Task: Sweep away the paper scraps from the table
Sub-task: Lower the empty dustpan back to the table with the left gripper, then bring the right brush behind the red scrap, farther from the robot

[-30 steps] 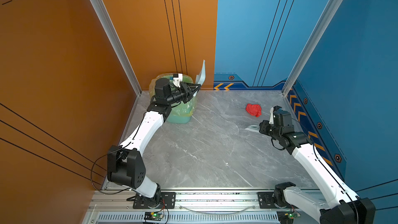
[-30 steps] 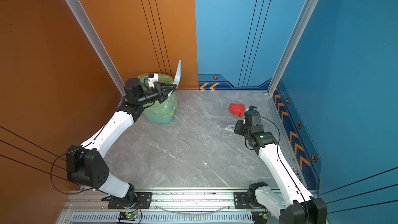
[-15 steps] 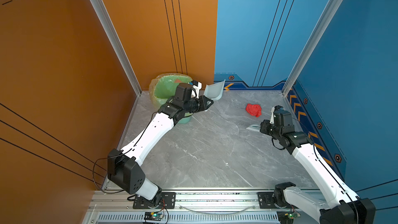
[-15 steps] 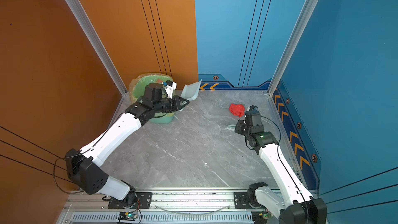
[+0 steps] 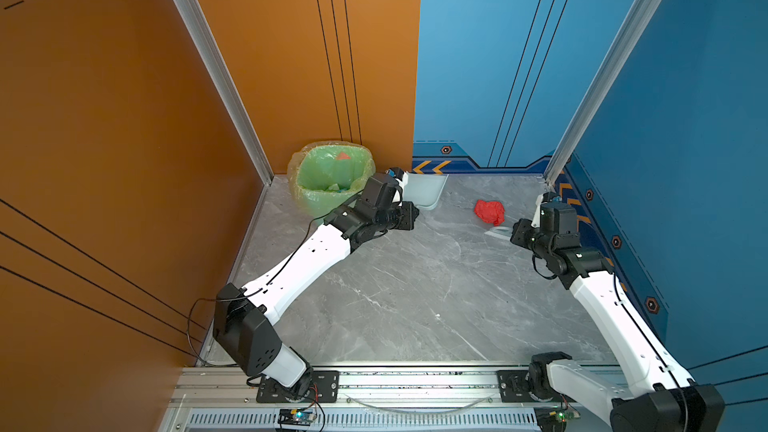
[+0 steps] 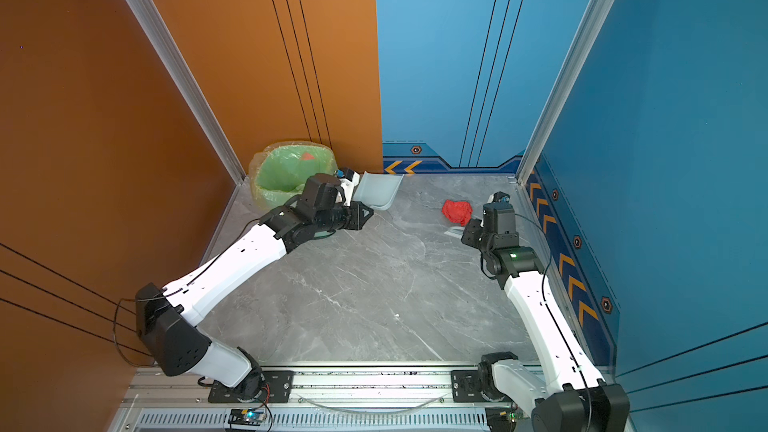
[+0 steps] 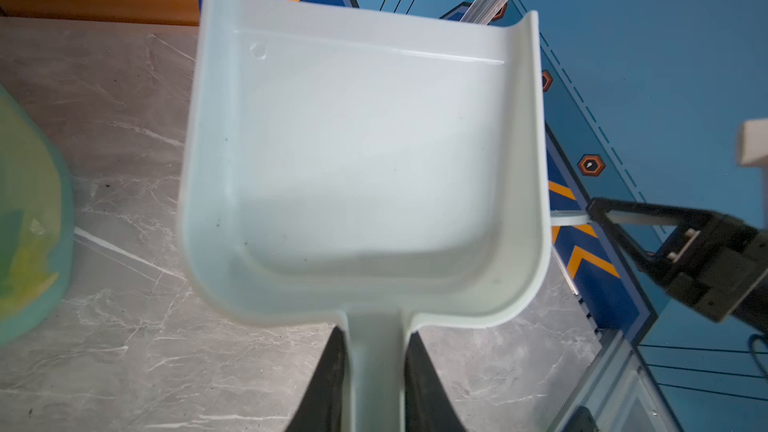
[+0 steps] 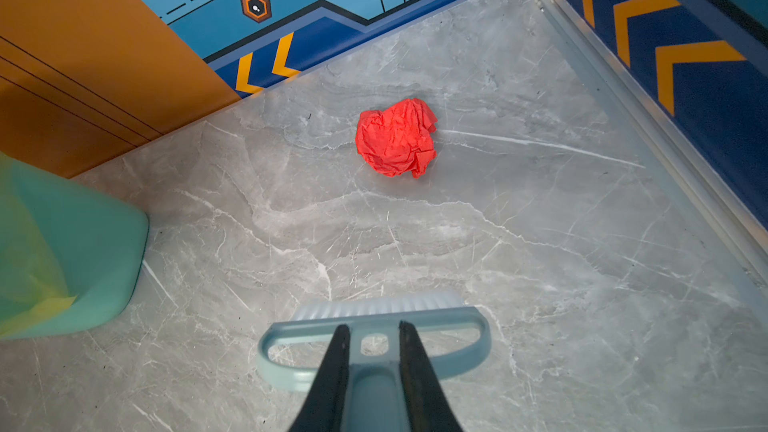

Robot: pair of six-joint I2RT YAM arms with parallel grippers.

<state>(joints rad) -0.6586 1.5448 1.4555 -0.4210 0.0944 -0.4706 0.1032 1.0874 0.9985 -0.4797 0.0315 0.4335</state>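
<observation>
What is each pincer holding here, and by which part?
The left pincer grips the dustpan by its handle; the right pincer grips the brush by its handle.

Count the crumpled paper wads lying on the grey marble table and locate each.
1. The red crumpled wad lies on the table near its far right corner, ahead of the grey-blue plastic brush. Others may be hidden.

The left arm [image 5: 300, 271] and right arm [image 5: 611, 314] pair white shells with black joints.
</observation>
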